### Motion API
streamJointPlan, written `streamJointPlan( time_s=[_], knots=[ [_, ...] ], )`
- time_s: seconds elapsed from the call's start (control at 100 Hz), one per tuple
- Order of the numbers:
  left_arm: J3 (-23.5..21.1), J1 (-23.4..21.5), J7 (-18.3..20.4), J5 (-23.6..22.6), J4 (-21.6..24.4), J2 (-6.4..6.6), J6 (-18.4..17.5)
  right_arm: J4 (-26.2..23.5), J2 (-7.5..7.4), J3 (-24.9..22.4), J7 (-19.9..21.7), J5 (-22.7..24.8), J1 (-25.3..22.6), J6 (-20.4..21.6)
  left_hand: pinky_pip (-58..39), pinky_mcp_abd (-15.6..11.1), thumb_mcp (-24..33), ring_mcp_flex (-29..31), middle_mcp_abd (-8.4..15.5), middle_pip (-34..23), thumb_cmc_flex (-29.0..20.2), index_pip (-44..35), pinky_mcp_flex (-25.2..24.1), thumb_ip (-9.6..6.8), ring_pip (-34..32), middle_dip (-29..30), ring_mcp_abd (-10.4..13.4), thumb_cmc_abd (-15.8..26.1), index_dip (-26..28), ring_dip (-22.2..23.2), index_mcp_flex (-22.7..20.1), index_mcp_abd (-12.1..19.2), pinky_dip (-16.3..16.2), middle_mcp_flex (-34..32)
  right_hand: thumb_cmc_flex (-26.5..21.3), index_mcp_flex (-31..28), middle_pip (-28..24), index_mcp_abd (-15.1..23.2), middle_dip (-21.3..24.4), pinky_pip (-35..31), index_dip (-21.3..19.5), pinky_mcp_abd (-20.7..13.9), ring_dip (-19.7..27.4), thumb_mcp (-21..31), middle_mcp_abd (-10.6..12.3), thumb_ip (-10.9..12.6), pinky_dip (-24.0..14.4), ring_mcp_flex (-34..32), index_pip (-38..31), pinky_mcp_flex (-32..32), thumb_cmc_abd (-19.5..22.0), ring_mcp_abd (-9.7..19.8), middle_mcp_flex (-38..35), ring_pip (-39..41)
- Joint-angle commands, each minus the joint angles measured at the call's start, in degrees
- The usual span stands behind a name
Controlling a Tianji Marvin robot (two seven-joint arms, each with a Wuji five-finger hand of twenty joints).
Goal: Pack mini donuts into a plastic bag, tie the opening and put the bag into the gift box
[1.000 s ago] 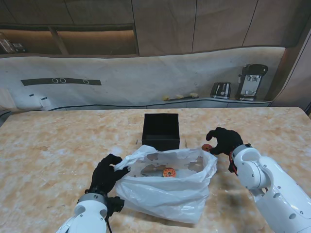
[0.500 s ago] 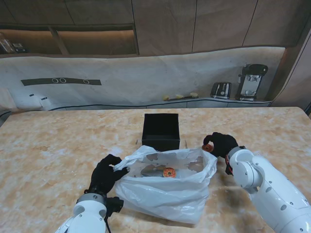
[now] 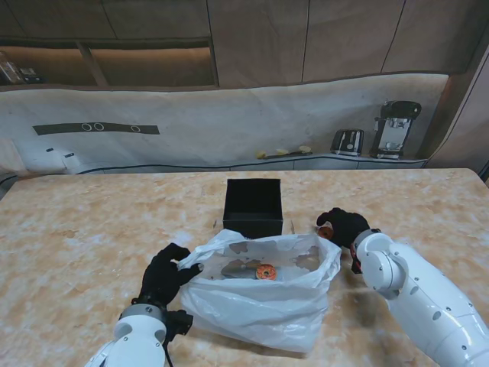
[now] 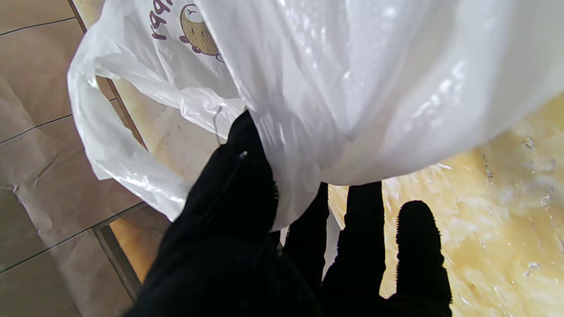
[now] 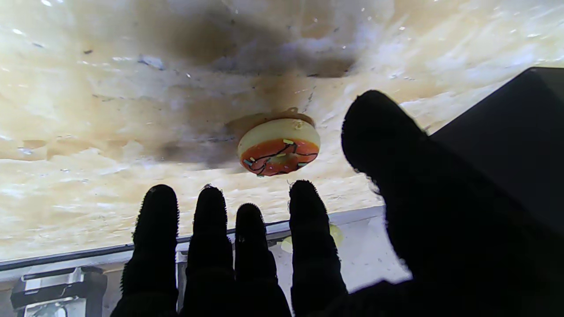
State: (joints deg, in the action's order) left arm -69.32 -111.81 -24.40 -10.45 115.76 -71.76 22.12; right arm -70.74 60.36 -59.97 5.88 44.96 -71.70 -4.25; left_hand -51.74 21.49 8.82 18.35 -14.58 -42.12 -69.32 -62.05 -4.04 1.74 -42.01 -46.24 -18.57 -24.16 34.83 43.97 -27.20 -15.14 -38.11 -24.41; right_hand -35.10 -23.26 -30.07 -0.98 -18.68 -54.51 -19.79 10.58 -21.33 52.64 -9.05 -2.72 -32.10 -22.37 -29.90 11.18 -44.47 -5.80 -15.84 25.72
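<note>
A white plastic bag (image 3: 263, 294) lies open on the table in front of me, with one orange-glazed mini donut (image 3: 266, 271) inside it. My left hand (image 3: 164, 277) pinches the bag's left rim; the wrist view shows its thumb (image 4: 238, 189) pressed on the bag's film (image 4: 352, 88). Another mini donut (image 3: 325, 232) lies on the table just right of the bag. My right hand (image 3: 345, 227) hovers over that donut (image 5: 279, 147) with its fingers (image 5: 308, 229) spread and off it. The black gift box (image 3: 254, 206) stands open behind the bag.
The marble table top (image 3: 92, 229) stretches wide on both sides. The box's dark wall (image 5: 520, 132) is close beside my right hand. A counter with a toaster (image 3: 348, 141) and a coffee machine (image 3: 395, 128) runs behind the table.
My right hand has shifted a little left and closer over the donut on the table. The left hand and the bag have stayed put.
</note>
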Motion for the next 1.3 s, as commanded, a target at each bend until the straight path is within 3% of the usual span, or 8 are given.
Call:
streamJointPlan(
  time_s=[0.0, 0.29, 0.48, 0.63, 0.79, 0.94, 1.18, 1.29],
  knots=[
    [-0.1, -0.3, 0.9, -0.2, 0.4, 0.0, 0.2, 0.7, 0.69, 0.6, 0.7, -0.5, 0.3, -0.5, 0.3, -1.6, -1.5, -0.6, 1.3, -0.7, -1.3, -2.4, -1.0, -1.44, 0.1, 0.5, 0.3, 1.2, 0.5, -0.7, 0.5, 0.2, -0.1, 0.9, 0.0, 1.7, 0.5, 0.4, 2.2, 0.5, 0.7, -0.9, 1.2, -0.7, -1.1, -0.3, 0.9, 0.9, 0.2, -0.5, -0.3, 0.0, 2.2, -0.8],
    [-0.1, -0.1, 1.1, -0.4, 0.4, 0.04, 0.5, 5.4, 1.61, 4.4, -1.3, -3.5, 3.7, -1.5, 0.4, -1.6, -1.6, -0.5, 1.4, -0.7, -1.2, -2.4, -1.1, -1.42, 0.1, 0.5, 0.3, 1.3, 0.5, -0.7, 0.4, 0.2, -0.1, 0.8, 0.6, 6.3, -1.5, 0.1, 2.0, -0.8, 2.7, -1.7, 0.5, -1.3, -1.0, -0.3, 0.8, 2.3, 1.0, -1.0, 1.2, 0.3, 3.7, 1.1],
    [-0.3, 0.0, 1.5, -0.8, 0.4, 0.17, 0.7, 7.1, 1.96, 6.1, -1.7, -4.6, 5.1, -2.2, 0.5, -1.6, -1.6, -0.5, 1.4, -0.6, -1.3, -2.4, -1.1, -1.39, 0.1, 0.5, 0.4, 1.2, 0.6, -0.7, 0.4, 0.4, -0.1, 0.8, -0.7, 4.2, -5.4, -0.5, 0.6, -4.1, 2.8, -1.8, -1.1, 0.9, -0.8, -0.1, -0.2, 0.9, -2.3, 0.6, 0.5, 0.4, 2.1, 4.5],
    [-0.2, 0.3, 1.5, -0.7, 0.2, 0.13, 0.8, 7.7, 1.95, 6.9, -1.8, -4.5, 5.3, -2.6, 0.8, -1.5, -1.6, -0.5, 1.5, -0.6, -1.3, -2.3, -1.4, -1.37, 0.2, 0.5, 0.4, 1.3, 0.6, -0.7, 0.4, 0.3, 0.0, 0.8, -2.6, 1.3, -11.8, -0.6, -5.6, -10.5, -0.1, -3.6, -5.8, 3.5, -0.4, -0.1, -2.2, -1.6, -6.2, 4.2, -1.9, 0.8, 0.9, 11.9],
    [-0.1, 0.4, 1.6, -0.5, 0.0, 0.12, 0.8, 8.0, 2.04, 7.3, -2.3, -4.4, 4.9, -3.5, 1.0, -1.4, -1.6, -0.5, 1.5, -0.6, -1.3, -2.3, -1.4, -1.36, 0.3, 0.6, 0.4, 1.2, 0.7, -0.7, 0.3, 0.4, 0.1, 0.7, -5.9, -2.4, -19.4, -0.5, -13.8, -19.9, -5.2, -8.1, -12.8, 6.7, 0.3, 0.1, -5.7, -4.5, -11.3, 10.3, -4.1, 1.3, -2.0, 23.3],
    [-0.2, 0.3, 1.4, -0.5, 0.1, 0.07, 1.0, 7.6, 1.8, 7.7, -1.6, -3.8, 4.4, -4.3, 1.0, -1.5, -1.6, -0.7, 1.4, -0.5, -1.4, -2.2, -1.4, -1.38, 0.4, 0.6, 0.5, 1.4, 0.6, -0.8, 0.4, 0.2, 0.0, 1.1, -8.6, -5.4, -21.8, -0.1, -17.6, -25.6, -6.4, -11.5, -16.1, 11.7, 0.9, -0.9, -8.0, -6.8, -12.7, 13.7, -8.7, 1.6, -4.6, 28.3],
    [-0.2, 0.0, 1.3, -0.7, 0.2, 0.08, 0.8, 7.7, 1.74, 8.6, -1.0, -4.1, 4.2, -4.8, 0.9, -1.5, -1.6, -0.7, 1.4, -0.5, -1.4, -2.2, -1.4, -1.42, 0.3, 0.6, 0.4, 1.3, 0.7, -0.7, 0.4, 0.2, -0.1, 1.1, -9.5, -10.5, -25.5, 1.1, -21.5, -29.6, -8.6, -13.9, -19.6, 14.0, 1.7, -1.5, -9.9, -11.3, -16.6, 18.5, -10.5, 1.9, -9.7, 34.4],
    [-0.3, -0.1, 1.2, -0.8, 0.2, 0.07, 0.7, 7.8, 1.87, 8.7, -1.5, -4.3, 4.2, -4.8, 0.9, -1.5, -1.6, -0.6, 1.5, -0.6, -1.4, -2.2, -1.4, -1.44, 0.3, 0.6, 0.5, 1.3, 0.7, -0.7, 0.4, 0.2, -0.1, 1.0, -11.7, -13.5, -27.2, 2.5, -24.3, -32.9, -11.0, -16.9, -19.9, 15.4, 1.7, -6.4, -9.6, -16.9, -19.2, 25.5, -13.5, 0.5, -14.5, 38.9]
  ],
)
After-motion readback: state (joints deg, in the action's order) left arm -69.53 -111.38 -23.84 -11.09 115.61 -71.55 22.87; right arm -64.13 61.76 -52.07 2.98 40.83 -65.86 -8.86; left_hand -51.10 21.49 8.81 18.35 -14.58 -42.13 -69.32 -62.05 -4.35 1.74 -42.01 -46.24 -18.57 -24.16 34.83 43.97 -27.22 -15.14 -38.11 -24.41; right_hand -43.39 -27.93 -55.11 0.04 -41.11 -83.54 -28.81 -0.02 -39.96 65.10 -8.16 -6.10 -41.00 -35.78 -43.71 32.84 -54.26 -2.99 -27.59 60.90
